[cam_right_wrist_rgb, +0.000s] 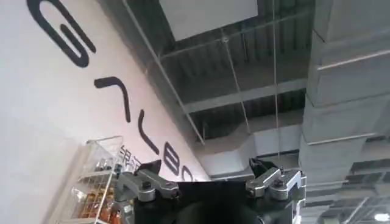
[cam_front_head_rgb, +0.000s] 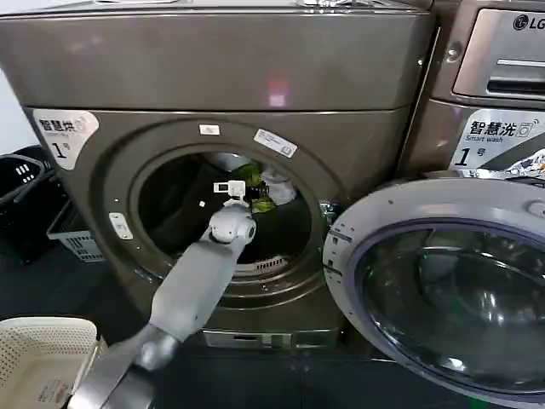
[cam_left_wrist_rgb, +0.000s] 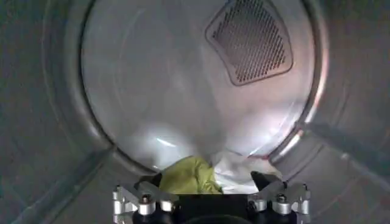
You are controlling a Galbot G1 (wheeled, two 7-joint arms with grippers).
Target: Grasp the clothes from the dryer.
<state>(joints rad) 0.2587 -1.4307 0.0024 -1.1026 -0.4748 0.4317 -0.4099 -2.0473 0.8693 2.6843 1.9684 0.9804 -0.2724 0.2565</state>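
Left gripper [cam_left_wrist_rgb: 210, 189] is seen inside the bronze-brown front-loading dryer [cam_front_head_rgb: 213, 68], jaws spread wide around the lime-green and white fabric clothes [cam_left_wrist_rgb: 204, 173] lying on the drum floor. Grasp step is judged in hand; closure, then withdrawal through the porthole, is called for. Right gripper [cam_right_wrist_rgb: 210, 182] is parked open, pointing at the ceiling.

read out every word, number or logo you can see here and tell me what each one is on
"智慧烘 1号": white sticker on the dryer.
"智慧洗 Smart wash 1号": sticker on the neighbouring machine.
"LG", cut off: that machine's panel.
Small labels on the porthole rim: unreadable.
Large wall letters: partial, "G", then "LB…", the letter between them unreadable.
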